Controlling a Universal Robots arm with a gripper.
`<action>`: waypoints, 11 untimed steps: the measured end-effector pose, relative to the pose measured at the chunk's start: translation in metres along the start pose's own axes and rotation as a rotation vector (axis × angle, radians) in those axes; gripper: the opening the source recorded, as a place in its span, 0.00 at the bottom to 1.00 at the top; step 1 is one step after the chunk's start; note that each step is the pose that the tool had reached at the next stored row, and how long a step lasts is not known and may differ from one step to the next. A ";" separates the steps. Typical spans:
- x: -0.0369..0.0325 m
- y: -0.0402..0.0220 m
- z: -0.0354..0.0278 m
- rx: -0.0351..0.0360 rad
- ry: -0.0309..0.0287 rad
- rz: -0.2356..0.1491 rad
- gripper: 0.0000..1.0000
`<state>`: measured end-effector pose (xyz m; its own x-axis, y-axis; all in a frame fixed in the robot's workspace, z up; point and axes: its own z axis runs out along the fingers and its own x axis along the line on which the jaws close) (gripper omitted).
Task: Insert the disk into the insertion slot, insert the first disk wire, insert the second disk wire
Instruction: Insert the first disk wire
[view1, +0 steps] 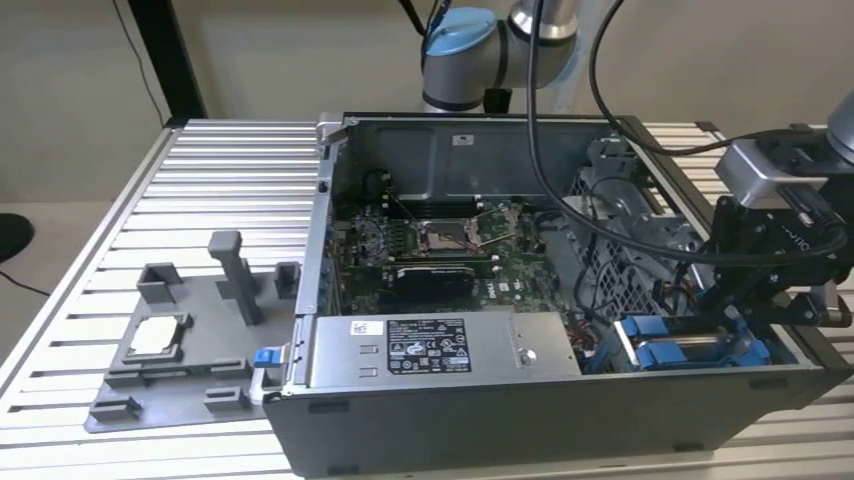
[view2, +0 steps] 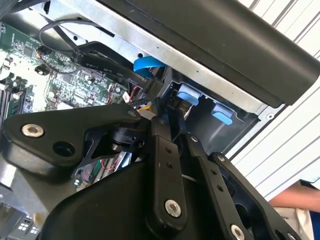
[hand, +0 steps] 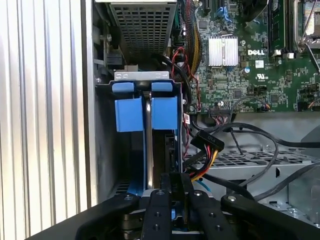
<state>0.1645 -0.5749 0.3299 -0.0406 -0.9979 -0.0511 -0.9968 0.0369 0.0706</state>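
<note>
The disk's blue caddy (view1: 663, 345) (hand: 131, 114) stands on edge inside the insertion slot (view1: 617, 352) (hand: 142, 76), a grey metal bay at the case's front corner on the exterior view's right. My gripper (view1: 731, 318) (hand: 174, 192) (view2: 167, 117) hangs right over the bay's end. Its black fingers (hand: 159, 200) are drawn close together on a small black connector of a disk wire (view2: 151, 89). A flat black cable runs from that connector toward the motherboard. The disk's label is hidden.
A grey power-supply box (view1: 441, 345) lies along the case's front beside the bay. The motherboard with its square socket (view1: 441, 235) fills the middle. Loose wire bundles (hand: 205, 145) crowd the bay's side. A grey fixture plate (view1: 187, 350) sits on the slatted table.
</note>
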 end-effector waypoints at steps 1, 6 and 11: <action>0.0000 0.0000 0.0000 -0.0003 0.0000 0.000 0.00; 0.0000 0.0001 0.0003 -0.0015 -0.0006 0.000 0.00; -0.0005 0.0011 -0.0121 -0.0031 -0.0028 0.000 0.00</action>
<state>0.1642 -0.5749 0.3420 -0.0410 -0.9977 -0.0539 -0.9966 0.0369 0.0737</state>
